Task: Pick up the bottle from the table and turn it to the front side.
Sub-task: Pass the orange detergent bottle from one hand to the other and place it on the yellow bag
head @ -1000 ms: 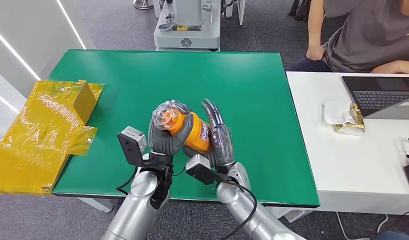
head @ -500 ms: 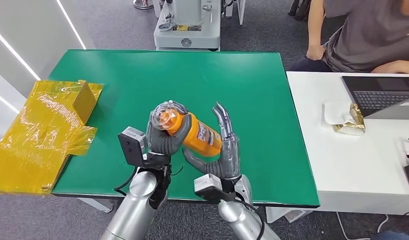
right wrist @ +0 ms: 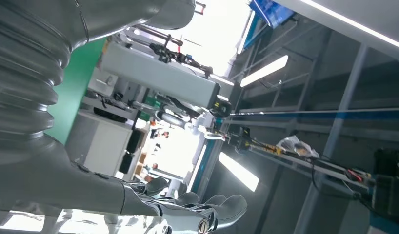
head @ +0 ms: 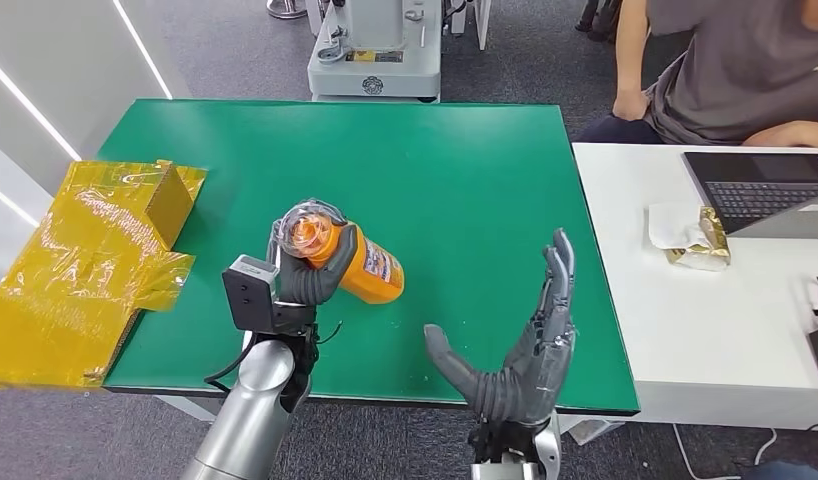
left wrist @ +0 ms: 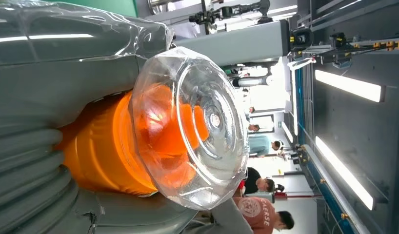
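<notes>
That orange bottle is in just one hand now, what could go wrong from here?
1. The left hand grips the bottle near its clear cap, with the body tilted out past the fingers; it might slip or tip down onto the green table.
2. The right hand is open and apart, too far away to catch it.
3. A dropped bottle could roll toward the table edge.

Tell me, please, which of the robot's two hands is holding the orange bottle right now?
The left hand grips the orange bottle near its clear cap, above the green table. The right hand is apart from it, fingers spread and holding nothing.
</notes>
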